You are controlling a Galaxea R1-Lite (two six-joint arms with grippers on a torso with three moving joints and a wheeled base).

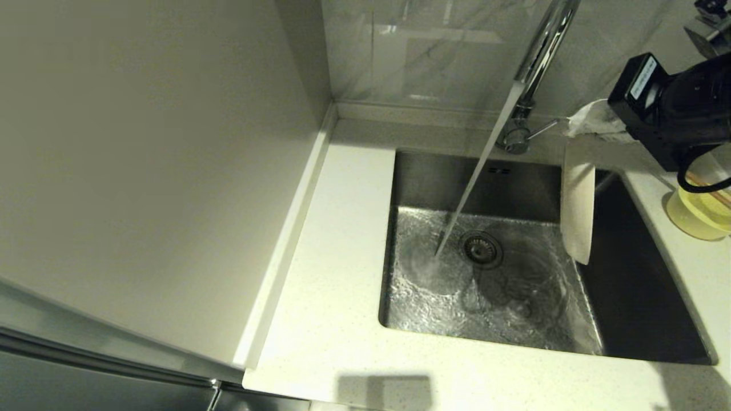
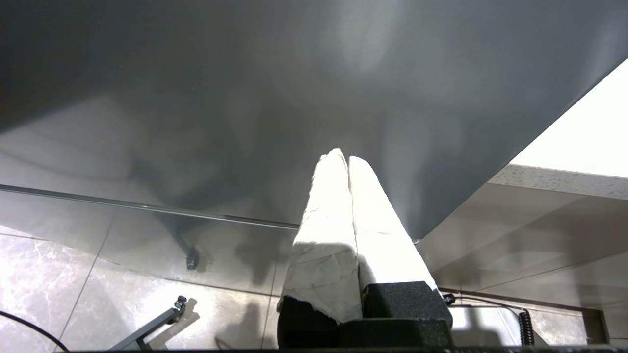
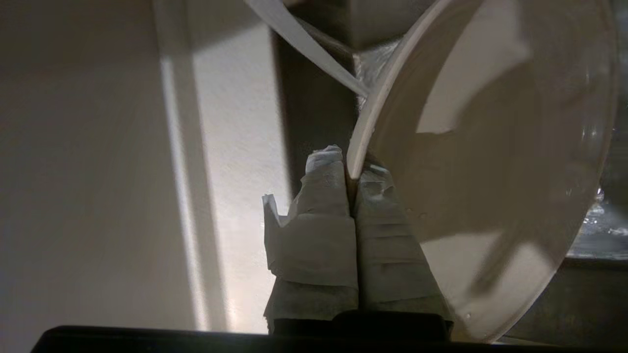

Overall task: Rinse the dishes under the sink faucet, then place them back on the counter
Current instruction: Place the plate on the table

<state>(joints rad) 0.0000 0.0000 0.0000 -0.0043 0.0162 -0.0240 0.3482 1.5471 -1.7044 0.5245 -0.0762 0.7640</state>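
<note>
From the head view, the right gripper (image 1: 577, 128) pinches the cream-white plate (image 1: 577, 208) by its upper rim, so it hangs on edge below the jaws, over the right half of the steel sink (image 1: 651, 297). The stream from the chrome faucet (image 1: 539, 57) lands left of the plate, near the drain strainer (image 1: 482, 249). The yellow-green bowl (image 1: 699, 214) with chopsticks (image 1: 711, 191) sits on the speckled table (image 1: 325, 240) behind the arm.

The left wrist view shows the left gripper (image 2: 347, 159) parked low by a dark cabinet front, its cloth-wrapped jaws pressed together, empty.

In the right wrist view the wrapped jaws close on only a thin edge of the glossy plate. Wet glaze and a grip this shallow could, I think, let it pivot or slip and strike the basin.
</note>
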